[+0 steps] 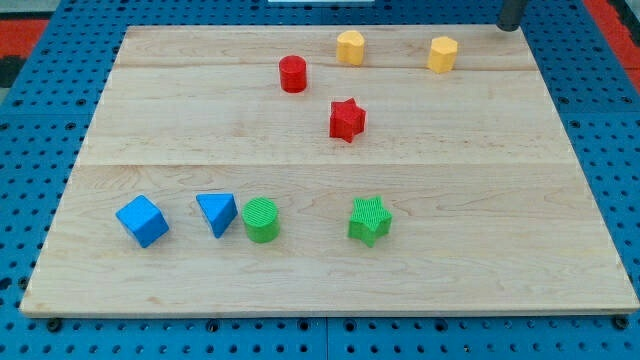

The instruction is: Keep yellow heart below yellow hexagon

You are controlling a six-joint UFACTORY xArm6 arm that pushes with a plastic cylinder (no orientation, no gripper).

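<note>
Two yellow blocks sit near the view's top edge of the wooden board (500, 200). The yellow heart (350, 47) is the left one. The yellow hexagon (443, 54) lies to its right at about the same height, a gap apart. My tip (510, 28) shows at the view's top right, at the board's far edge. It is to the right of and slightly above the hexagon and touches no block.
A red cylinder (293, 74) sits left of and below the heart. A red star (347, 120) lies below the heart. Along the view's bottom stand a blue cube (142, 221), a blue triangle (217, 213), a green cylinder (262, 220) and a green star (370, 220).
</note>
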